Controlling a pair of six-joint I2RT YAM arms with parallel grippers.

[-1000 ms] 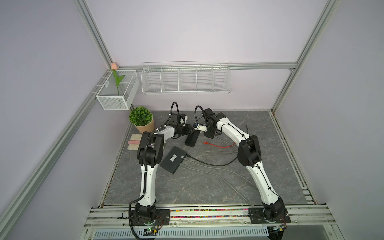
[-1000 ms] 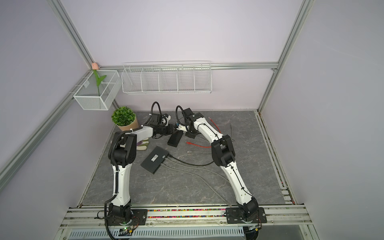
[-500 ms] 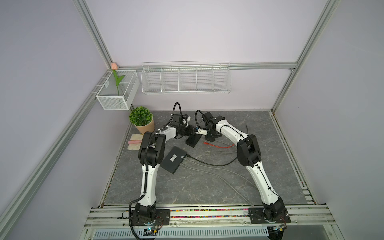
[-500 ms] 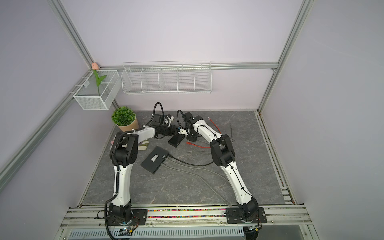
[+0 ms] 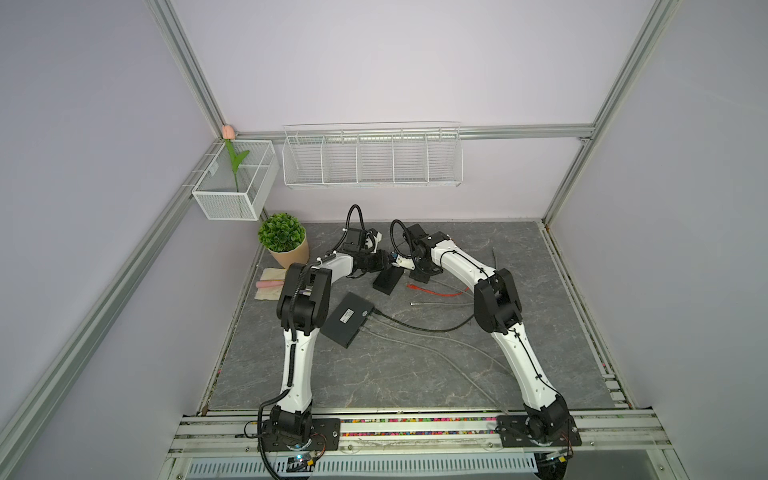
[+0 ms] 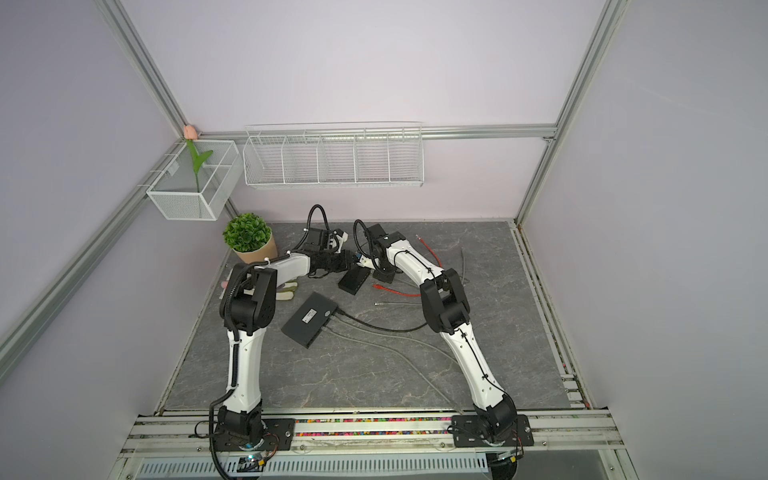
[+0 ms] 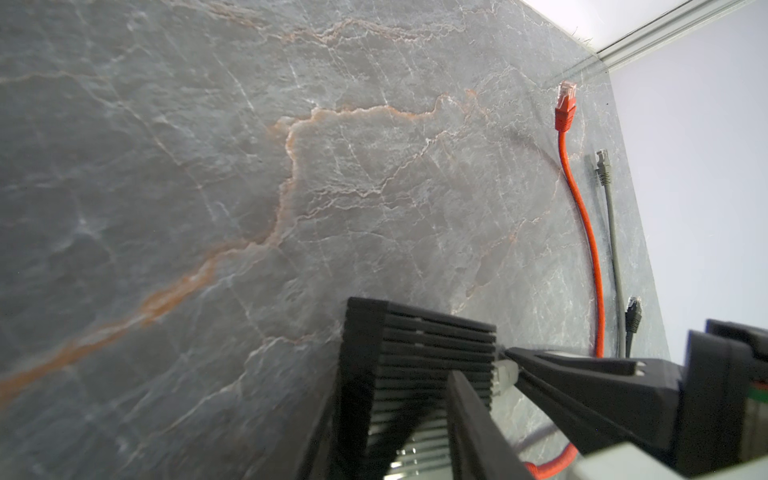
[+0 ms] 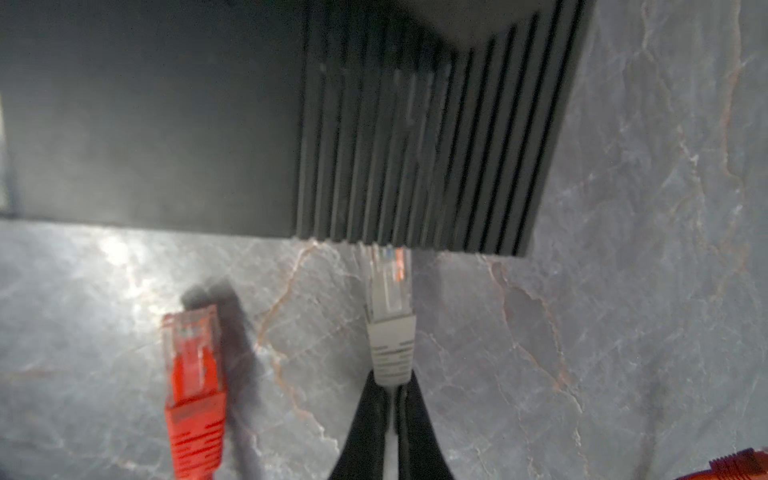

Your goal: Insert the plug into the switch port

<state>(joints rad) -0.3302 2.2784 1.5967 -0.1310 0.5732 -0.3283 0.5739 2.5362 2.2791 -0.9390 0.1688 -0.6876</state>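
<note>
Two grippers: left gripper (image 5: pixel 383 264) and right gripper (image 8: pixel 390 392) nose to nose toward 12 o'clock on the grey marbled tabletop (image 5: pixel 353 386) in both top views.
Left grip: clamped across the small black ribbed switch box (image 5: pixel 388 279), one finger (image 7: pixel 469 419) laid over its ribs.
Right grip: pressed together on the boot of the grey network plug with clear tip (image 8: pixel 388 324).
Plug place: clear tip right at the ribbed edge of the switch box, touching or tucked just under it; cannot tell which.
Switch axis: long side from 1 to 7 o'clock in a top view, far end up between the two grippers.
Direction from hand: switch box at about 7 o'clock of the right gripper in a top view; left gripper at 9 o'clock of it.
Plug axis: straight out along the right fingers, roughly square to the box edge, as far as the blurred right wrist view tells.
Port: not visible in any view; probably on the face met by the plug tip.
Nearer arm: right, carrying the plug; left only bracing.
Coming move: likely a short push along the plug's own axis against the left grip.
Bystanders: loose red network plug (image 8: pixel 193 374) near the switch box at 4 o'clock; larger flat black box with cables (image 5: pixel 349 320) at 7 o'clock, apart.
</note>
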